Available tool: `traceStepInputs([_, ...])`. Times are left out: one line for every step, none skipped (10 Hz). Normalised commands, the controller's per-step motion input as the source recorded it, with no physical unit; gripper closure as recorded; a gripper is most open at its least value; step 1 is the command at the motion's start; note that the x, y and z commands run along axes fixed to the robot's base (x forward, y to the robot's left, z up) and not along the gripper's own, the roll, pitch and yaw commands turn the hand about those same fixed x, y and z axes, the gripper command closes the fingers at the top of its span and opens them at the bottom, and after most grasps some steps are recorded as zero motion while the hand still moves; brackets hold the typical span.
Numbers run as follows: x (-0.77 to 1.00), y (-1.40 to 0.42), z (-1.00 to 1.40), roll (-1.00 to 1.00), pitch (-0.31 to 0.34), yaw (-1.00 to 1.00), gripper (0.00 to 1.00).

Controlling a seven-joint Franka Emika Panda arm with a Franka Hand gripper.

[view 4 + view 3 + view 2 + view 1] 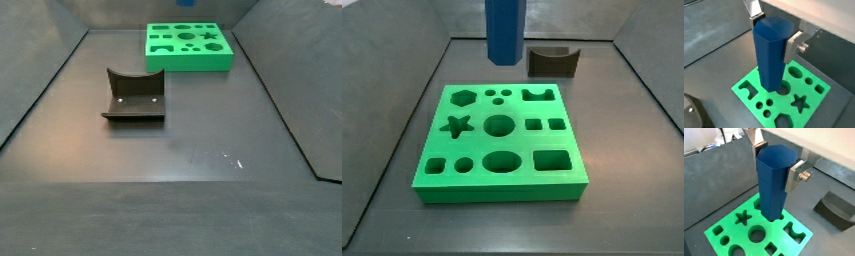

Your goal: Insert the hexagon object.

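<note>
My gripper [777,164] pinches the hexagon object [774,180] upright. Rod hangs above the green board [502,178], upper center in a side view.

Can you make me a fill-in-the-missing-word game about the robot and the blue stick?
1. The gripper holds the hexagon object, whose color is ____.
2. The board with shaped holes is colored ____.
3. In both wrist views, the hexagon object stands ____, not lying flat.
4. The dark block has a ____ notch.

Missing words: blue, green, upright, curved
</note>
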Motion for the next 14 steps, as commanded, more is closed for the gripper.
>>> traceStepInputs([-0.37, 0.04, -0.13, 0.00, -0.026, -0.87, 1.00])
traceStepInputs([-0.50, 0.10, -0.19, 0.00, -0.039, -0.77, 1.00])
traceStepInputs([-0.62, 0.16, -0.23, 0.00, -0.040, -0.67, 1.00])
traceStepInputs([-0.68, 0.15, -0.27, -0.13, -0.124, -0.54, 1.00])
traceStepInputs([-0.61, 0.13, -0.40, -0.34, -0.214, -0.40, 1.00])
traceStepInputs([-0.55, 0.14, -0.29, -0.39, -0.247, -0.34, 1.00])
traceStepInputs([-0.53, 0.17, -0.29, -0.40, -0.236, -0.31, 1.00])
traceStepInputs([-0.37, 0.17, -0.59, -0.22, -0.120, -0.54, 1.00])
traceStepInputs([-0.44, 0.18, -0.43, 0.00, -0.070, -0.59, 1.00])
traceStepInputs([-0.07, 0.24, -0.61, 0.03, 0.000, -0.75, 1.00])
traceStepInputs([0.00, 0.12, -0.45, 0.04, 0.020, -0.45, 1.00])
traceStepInputs([0.04, 0.07, -0.25, 0.01, 0.013, -0.26, 1.00])
traceStepInputs([0.00, 0.04, -0.13, 0.00, 0.001, -0.08, 1.00])
traceStepInputs([0.00, 0.00, -0.18, 0.02, 0.000, -0.06, 1.00])
